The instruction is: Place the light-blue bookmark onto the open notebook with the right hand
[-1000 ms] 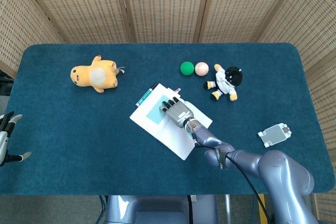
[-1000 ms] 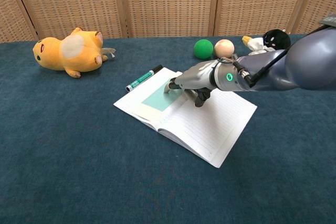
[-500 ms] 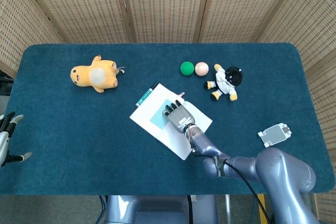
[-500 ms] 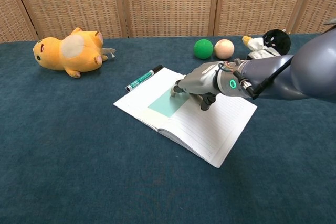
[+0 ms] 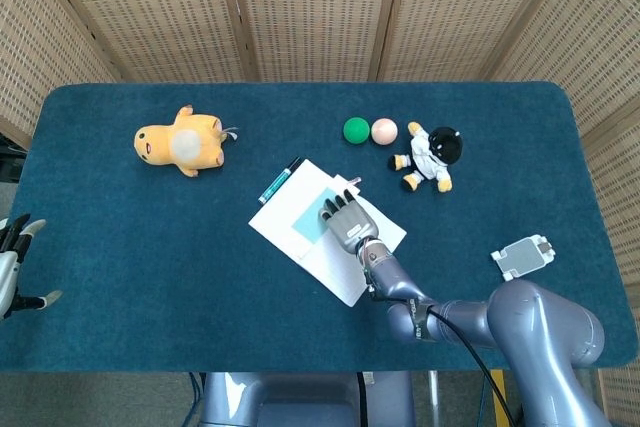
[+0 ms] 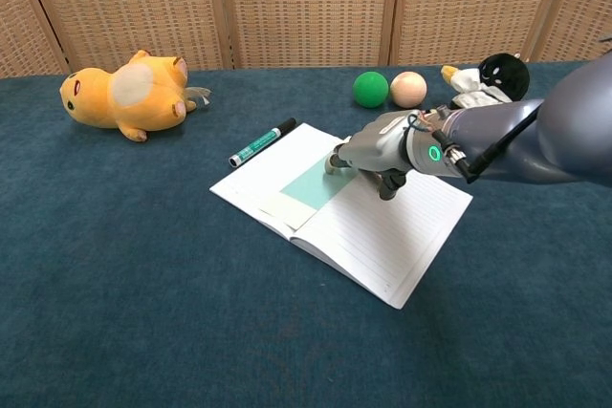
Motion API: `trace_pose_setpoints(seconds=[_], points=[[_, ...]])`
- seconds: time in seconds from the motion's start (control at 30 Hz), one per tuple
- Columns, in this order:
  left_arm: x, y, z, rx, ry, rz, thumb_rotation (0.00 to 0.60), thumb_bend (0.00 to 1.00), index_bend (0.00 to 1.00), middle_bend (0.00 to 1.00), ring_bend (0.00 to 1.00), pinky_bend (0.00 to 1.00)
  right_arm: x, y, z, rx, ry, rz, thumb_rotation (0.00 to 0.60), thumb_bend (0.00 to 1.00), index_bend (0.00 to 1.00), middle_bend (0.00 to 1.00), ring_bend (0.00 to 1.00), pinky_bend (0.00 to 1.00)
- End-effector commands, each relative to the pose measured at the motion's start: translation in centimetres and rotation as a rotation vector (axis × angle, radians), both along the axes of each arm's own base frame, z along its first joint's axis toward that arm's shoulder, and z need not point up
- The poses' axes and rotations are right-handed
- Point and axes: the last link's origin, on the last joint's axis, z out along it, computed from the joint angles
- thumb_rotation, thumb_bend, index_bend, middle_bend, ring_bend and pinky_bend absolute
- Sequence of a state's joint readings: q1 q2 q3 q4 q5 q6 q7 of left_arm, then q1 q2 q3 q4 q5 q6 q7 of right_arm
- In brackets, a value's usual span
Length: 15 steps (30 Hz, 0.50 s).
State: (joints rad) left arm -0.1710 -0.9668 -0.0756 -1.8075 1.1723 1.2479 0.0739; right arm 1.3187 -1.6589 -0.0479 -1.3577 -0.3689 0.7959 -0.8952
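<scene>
The light-blue bookmark (image 6: 314, 182) lies flat on the left page of the open notebook (image 6: 382, 236), its far right corner at the fingertips (image 6: 334, 161) of the right robot hand (image 6: 375, 152). That robot hand lies palm down over the far part of the notebook, fingers stretched toward the bookmark's edge and gripping nothing; whether the fingertips actually press on the bookmark cannot be told. In the head view the same robot hand (image 5: 343, 219) covers the notebook's middle fold, with the bookmark (image 5: 306, 213) showing just left of it.

The notebook (image 5: 290, 232) sits at a slant near the middle of the bench (image 5: 120, 247), which is covered in dark blue cloth. A green-barrelled marker (image 6: 262, 141) lies just beside the notebook's far left edge. Further left and far is a yellow plush toy (image 6: 129, 93) on its side. To the far right stand a green ball (image 6: 370, 89) and a peach ball (image 6: 408, 89), touching, and beside them a black-and-white plush figure (image 5: 431, 157). Near the right edge of the bench lies a small grey device (image 5: 525, 256).

The left robot hand (image 5: 14, 267) shows at the left border of the head view, off the bench, fingers spread and empty.
</scene>
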Motion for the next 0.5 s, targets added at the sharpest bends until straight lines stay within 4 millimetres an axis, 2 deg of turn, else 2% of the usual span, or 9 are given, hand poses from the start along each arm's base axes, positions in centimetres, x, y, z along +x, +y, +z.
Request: trace_pose_setpoints(seconds=[0.03,0.5], points=[[0.01,-0.02,-0.04,-0.002,0.001,-0.001,0.600,0.00,0.00,0.00,0.00,0.00,0.05,0.26,-0.01,-0.006,0.007,0.009,0.600,1.00,0.09,0.04,0.00,0.00],[0.05,-0.05,-0.11,-0.003,0.002,-0.002,0.600,0.00,0.00,0.00,0.00,0.00,0.74,0.77,-0.61,-0.026,0.006,0.038,0.600,1.00,0.08,0.04,0.00,0.00]])
